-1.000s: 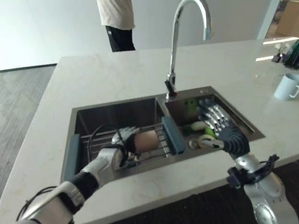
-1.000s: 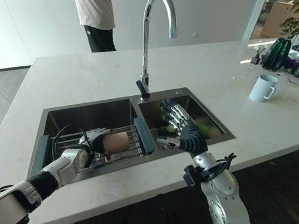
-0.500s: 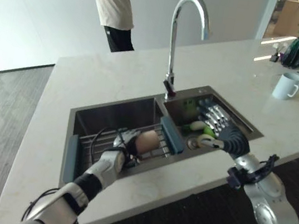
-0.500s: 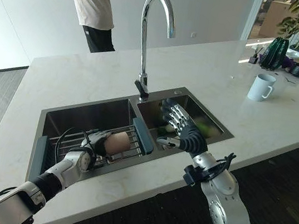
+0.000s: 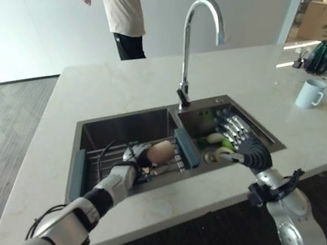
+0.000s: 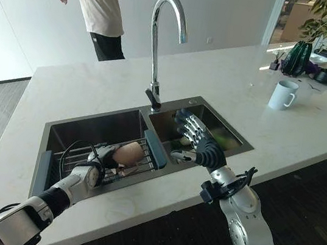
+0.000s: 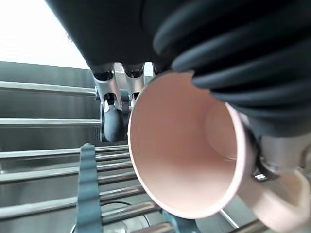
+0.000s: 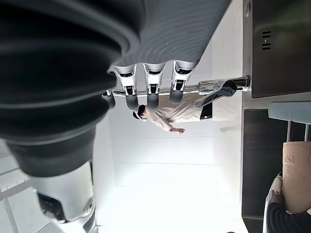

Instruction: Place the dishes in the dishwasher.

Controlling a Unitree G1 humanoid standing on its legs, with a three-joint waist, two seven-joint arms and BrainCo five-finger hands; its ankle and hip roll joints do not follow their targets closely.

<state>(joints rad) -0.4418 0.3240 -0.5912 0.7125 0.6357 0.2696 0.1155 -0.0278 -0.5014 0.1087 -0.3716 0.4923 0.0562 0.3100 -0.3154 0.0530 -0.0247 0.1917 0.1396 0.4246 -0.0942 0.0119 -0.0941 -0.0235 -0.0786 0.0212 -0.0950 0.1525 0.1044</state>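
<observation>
The left hand [image 5: 135,157] is closing on the pink mug [image 5: 160,151] on the wire rack [image 5: 173,161] in the sink's [image 5: 123,124] left basin, fingers around it. The right hand [image 5: 241,145] hovers over the right basin, fingers straight and spread, holding nothing.

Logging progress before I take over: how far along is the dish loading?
Early. Nothing looks loaded yet. In hand: the left hand is closing on a pink cup on the rack in the left basin. The right hand hovers open over the right basin, where green and pale items remain. A white mug also waits on the counter.
</observation>
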